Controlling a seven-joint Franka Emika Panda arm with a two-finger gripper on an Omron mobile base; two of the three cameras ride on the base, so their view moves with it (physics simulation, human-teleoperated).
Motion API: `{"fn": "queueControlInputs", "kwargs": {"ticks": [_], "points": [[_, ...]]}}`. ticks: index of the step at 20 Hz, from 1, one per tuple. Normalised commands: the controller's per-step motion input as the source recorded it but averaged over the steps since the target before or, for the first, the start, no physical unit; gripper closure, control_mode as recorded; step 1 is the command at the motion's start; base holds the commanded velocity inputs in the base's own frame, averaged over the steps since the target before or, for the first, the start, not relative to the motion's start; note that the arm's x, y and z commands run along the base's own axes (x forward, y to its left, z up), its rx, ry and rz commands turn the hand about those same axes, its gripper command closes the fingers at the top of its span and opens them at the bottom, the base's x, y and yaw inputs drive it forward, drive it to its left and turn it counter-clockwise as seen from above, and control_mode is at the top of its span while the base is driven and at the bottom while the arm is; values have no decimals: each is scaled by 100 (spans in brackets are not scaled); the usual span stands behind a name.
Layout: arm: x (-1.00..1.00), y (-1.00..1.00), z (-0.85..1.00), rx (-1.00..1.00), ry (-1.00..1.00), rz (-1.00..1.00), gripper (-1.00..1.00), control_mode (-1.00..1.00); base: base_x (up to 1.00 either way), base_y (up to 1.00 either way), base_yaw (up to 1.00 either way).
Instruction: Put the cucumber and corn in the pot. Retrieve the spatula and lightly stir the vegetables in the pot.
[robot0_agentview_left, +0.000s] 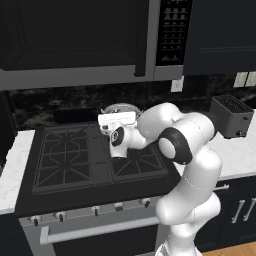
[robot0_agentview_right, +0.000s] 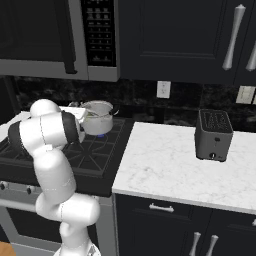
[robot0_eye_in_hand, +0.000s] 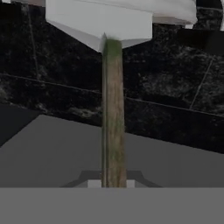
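Note:
My gripper (robot0_eye_in_hand: 113, 183) is shut on the spatula's thin brownish handle (robot0_eye_in_hand: 113, 118). The handle runs up the hand view to the flat light-grey blade (robot0_eye_in_hand: 98, 22) at the top. In the left base view my hand (robot0_agentview_left: 118, 121) hovers over the back of the stove, right in front of the shiny steel pot (robot0_agentview_left: 120, 109) and hiding part of it. The right base view shows the pot (robot0_agentview_right: 98, 117) on a rear burner, just right of my arm. The cucumber and corn are out of view, and the pot's inside is hidden.
The black gas stove (robot0_agentview_left: 75, 160) spans the left, with a microwave (robot0_agentview_left: 75, 40) above it. A marble counter (robot0_agentview_right: 175, 165) to the right carries a dark toaster (robot0_agentview_right: 214, 135). A dark speckled backsplash (robot0_eye_in_hand: 166, 83) stands close behind the spatula.

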Motion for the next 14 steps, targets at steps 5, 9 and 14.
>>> {"fn": "queueControlInputs", "kwargs": {"ticks": [5, 9, 14], "points": [[0, 0, -5, 14, 6, 0, 100, -100, 0, 0, 0], [10, 0, 4, 15, 10, 0, 100, -100, 0, 0, 0], [25, -12, -3, 15, 11, -1, 100, -100, 0, 0, 0]]}}
